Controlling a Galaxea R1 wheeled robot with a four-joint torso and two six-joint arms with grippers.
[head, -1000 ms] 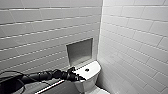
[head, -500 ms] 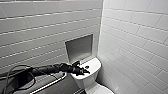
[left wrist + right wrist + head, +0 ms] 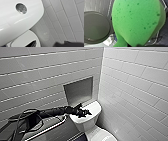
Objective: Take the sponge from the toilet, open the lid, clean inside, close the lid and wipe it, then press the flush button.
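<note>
The white toilet (image 3: 87,122) stands in the corner, its tank cover (image 3: 93,109) on top and the oval lid (image 3: 100,135) lying down over the bowl at the lower edge of the head view. My left gripper (image 3: 83,112) hovers open over the near part of the tank cover, holding nothing. In the left wrist view the round chrome flush button (image 3: 21,8) sits on the tank cover (image 3: 18,23), with the lid (image 3: 25,38) below it. The bright green sponge (image 3: 136,22) sits very close to the right wrist camera, with my right gripper shut on it.
Grey tiled walls (image 3: 135,89) close the corner, with a recessed niche (image 3: 78,92) behind the tank. A chrome rail (image 3: 47,128) runs beside the toilet under my left arm. A round dark grey disc (image 3: 96,26) shows beside the sponge.
My left arm has reached further forward, bringing its open gripper out over the tank cover. The sponge stays in the right gripper.
</note>
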